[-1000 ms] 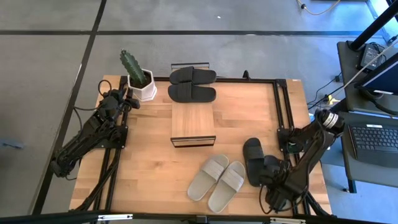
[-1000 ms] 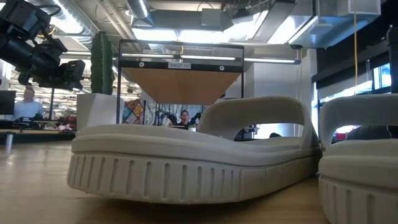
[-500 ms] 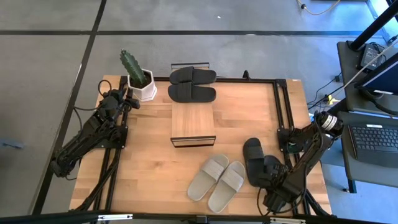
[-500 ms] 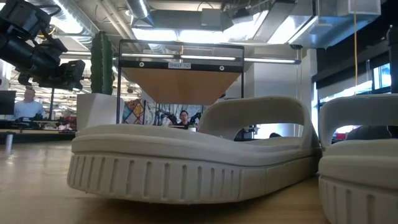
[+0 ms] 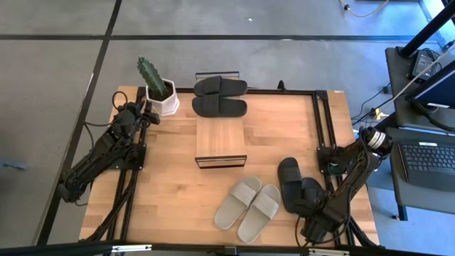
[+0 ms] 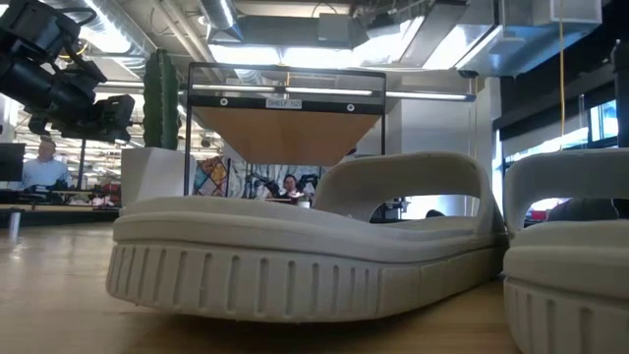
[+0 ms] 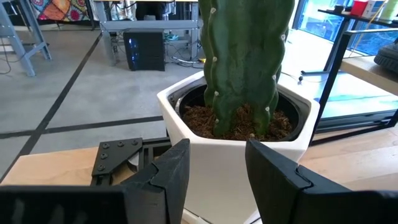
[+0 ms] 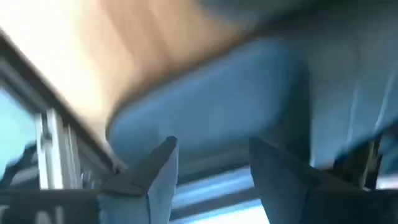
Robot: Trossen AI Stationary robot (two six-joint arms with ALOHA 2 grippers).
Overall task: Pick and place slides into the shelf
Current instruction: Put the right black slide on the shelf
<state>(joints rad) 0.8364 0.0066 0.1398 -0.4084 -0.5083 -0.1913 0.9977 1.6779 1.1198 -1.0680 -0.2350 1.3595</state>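
R arm at work, near-right corner of table: my right gripper [image 8: 212,147] hangs low over the black slides [image 5: 290,183] lying there, fingers spread wide w/ nothing between them; the wrist view is a blur of dark sole and wood, so I can't tell whether I'm touching the slide yet. In the past second my R forearm swung a little toward the near edge and is still moving; no slide has shifted. My read: still lining up the grab, pick not made. The shelf [image 5: 221,141] sits mid-table, plank top bare at the near end. A second black pair [image 5: 220,96] lies on its far end, and the beige pair [image 5: 249,206] sits near-centre, just left of my target. My left gripper [image 7: 217,149] waits at far left, fingers parted and empty, right up against the cactus pot [image 7: 242,152]. So four slides look to be left to shelve.
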